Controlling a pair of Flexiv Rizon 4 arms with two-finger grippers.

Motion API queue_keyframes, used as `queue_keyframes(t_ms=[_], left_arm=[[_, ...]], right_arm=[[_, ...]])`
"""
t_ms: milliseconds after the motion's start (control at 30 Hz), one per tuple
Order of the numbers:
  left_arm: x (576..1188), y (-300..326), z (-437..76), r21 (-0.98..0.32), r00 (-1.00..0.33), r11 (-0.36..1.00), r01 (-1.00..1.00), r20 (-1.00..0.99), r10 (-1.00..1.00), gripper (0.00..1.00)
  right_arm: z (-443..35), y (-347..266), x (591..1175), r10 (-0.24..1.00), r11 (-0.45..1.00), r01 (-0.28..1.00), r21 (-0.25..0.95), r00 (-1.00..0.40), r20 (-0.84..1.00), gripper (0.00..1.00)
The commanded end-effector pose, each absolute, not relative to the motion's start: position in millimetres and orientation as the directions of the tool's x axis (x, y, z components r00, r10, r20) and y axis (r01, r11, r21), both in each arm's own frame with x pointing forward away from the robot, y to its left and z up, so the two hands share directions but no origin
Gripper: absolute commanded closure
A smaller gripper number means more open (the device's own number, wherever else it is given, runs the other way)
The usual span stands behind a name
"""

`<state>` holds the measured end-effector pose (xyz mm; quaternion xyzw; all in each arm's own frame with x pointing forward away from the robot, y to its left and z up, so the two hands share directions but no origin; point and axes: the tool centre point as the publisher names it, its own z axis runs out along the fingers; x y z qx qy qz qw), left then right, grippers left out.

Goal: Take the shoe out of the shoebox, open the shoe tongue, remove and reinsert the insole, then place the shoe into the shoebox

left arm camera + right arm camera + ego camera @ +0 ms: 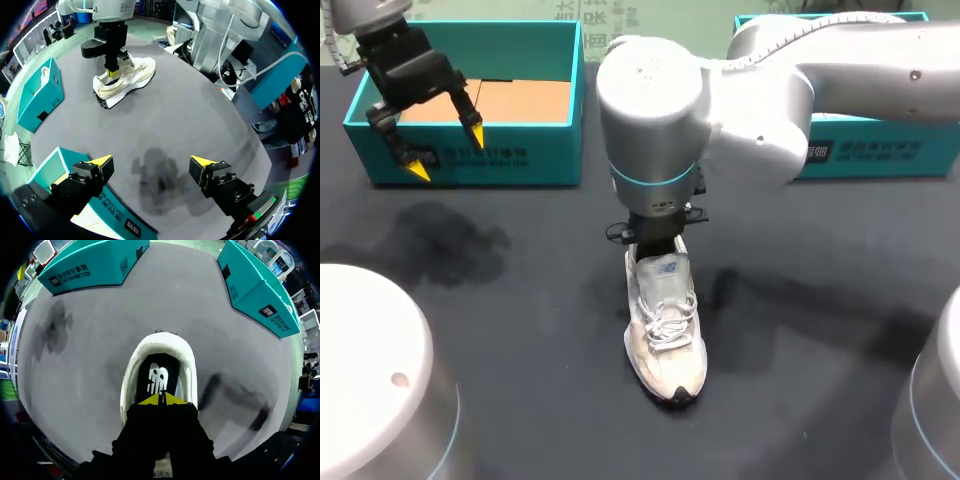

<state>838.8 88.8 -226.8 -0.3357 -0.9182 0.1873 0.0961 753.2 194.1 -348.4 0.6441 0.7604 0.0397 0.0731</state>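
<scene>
A cream-white laced shoe (665, 335) lies on the dark table near the middle, toe toward the front edge. My right gripper (657, 252) comes straight down into its heel opening. In the right wrist view its yellow tips (161, 399) are pressed together, shut, just over the black insole (159, 371) with its white logo, inside the shoe's pale rim (131, 375). My left gripper (445, 152) hangs open over the front wall of the teal shoebox (490, 160) at the back left, nothing between its fingers (102, 161). From there the shoe (127, 77) and right gripper (113, 71) show far ahead.
The shoebox holds brown cardboard (520, 100). A second teal box (880, 150) stands at the back right. My left gripper's shadow marks the table left of the shoe. My right arm's big joint (650, 100) hangs above the shoe's heel.
</scene>
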Motion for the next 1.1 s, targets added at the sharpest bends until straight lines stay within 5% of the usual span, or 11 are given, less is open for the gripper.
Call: queue_keyframes(t_ms=[33,433,633,1100], left_arm=[[839,89,-227,-0.406,-0.756,0.705,0.581,0.051,0.653,0.0],[839,89,-227,-0.406,-0.756,0.705,0.581,0.051,0.653,0.0],[839,89,-227,-0.406,-0.756,0.705,0.581,0.051,0.653,0.0],[839,89,-227,-0.406,-0.756,0.705,0.581,0.051,0.653,0.0]], right_arm=[[-354,187,759,0.985,0.169,0.982,0.087,-0.171,0.012,0.83],[-362,189,739,0.981,0.191,0.981,-0.026,-0.191,0.026,0.52],[-362,191,734,0.98,0.199,0.979,-0.047,-0.198,0.026,0.02],[-362,189,722,0.981,0.194,0.978,-0.08,-0.191,0.041,0.0]])
